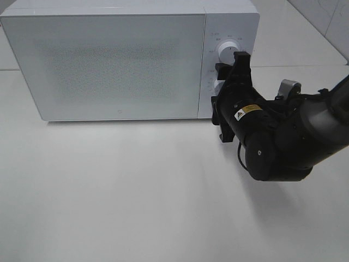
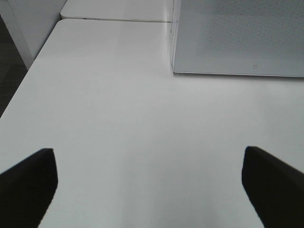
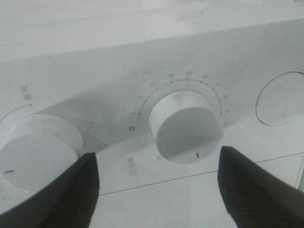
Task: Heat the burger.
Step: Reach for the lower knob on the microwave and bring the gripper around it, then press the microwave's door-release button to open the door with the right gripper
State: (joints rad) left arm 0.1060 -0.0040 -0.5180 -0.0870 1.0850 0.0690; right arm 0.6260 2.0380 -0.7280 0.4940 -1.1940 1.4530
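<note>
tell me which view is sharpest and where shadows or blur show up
Exterior high: soft, even light, faint shadow on the table under the right arm. Right wrist: sharpest on the numbered dial, numerals readable, fingers of the right gripper blurred dark. Left wrist: fingers of the left gripper out of focus, table washed pale.

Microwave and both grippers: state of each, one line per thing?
microwave door, closed
numbered dial, red mark off the 0
right gripper, open, fingers either side of the numbered dial, not touching it
left gripper, open, empty, above the table
burger, not in view
</note>
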